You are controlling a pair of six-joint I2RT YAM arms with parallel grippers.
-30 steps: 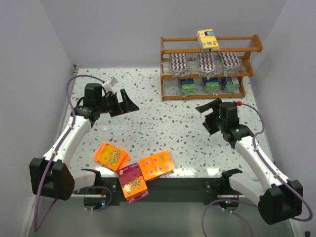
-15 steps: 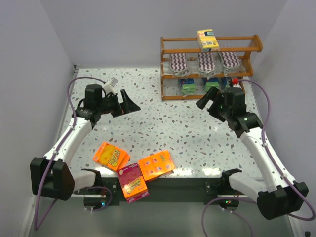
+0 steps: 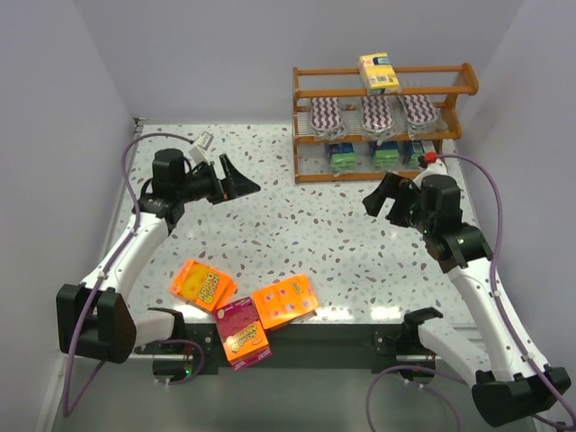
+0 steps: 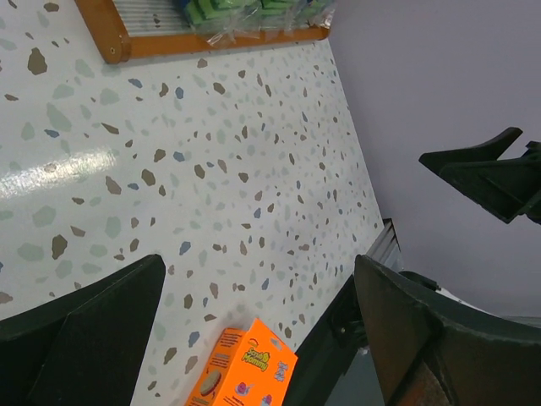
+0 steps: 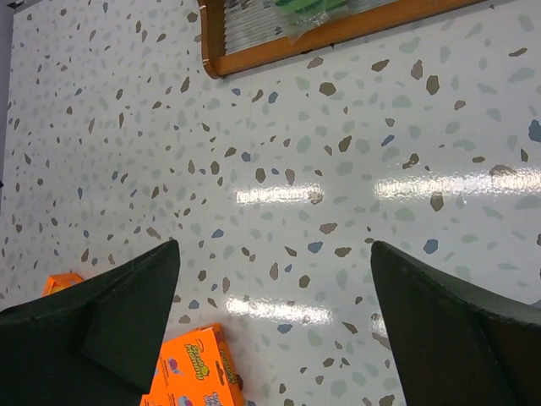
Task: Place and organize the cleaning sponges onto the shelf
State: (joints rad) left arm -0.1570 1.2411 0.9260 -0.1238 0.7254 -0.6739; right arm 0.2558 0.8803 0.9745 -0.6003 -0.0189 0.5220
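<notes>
The orange-brown shelf (image 3: 384, 92) stands at the back right. A yellow sponge block (image 3: 379, 74) lies on its top rail, three zigzag oval pads (image 3: 375, 114) fill the middle tier, and blue-and-green blocks (image 3: 385, 156) sit on the bottom tier. Three boxed sponges lie at the near edge: two orange (image 3: 202, 283) (image 3: 284, 301) and one magenta (image 3: 243, 333). My left gripper (image 3: 238, 177) hangs open and empty over the left of the table. My right gripper (image 3: 382, 196) is open and empty just in front of the shelf. In the wrist views each gripper (image 4: 258, 313) (image 5: 275, 288) gapes over bare table.
The speckled table (image 3: 297, 225) is walled by grey panels at the left, back and right. An orange box (image 4: 245, 372) shows under the left wrist, another (image 5: 190, 372) under the right. The shelf's bottom rail (image 5: 254, 55) and a green block (image 5: 313, 10) lie ahead.
My right arm has lifted and swung back and to the right, closer to the shelf's front. The left gripper shifted slightly right. Both stayed open; no sponge moved.
</notes>
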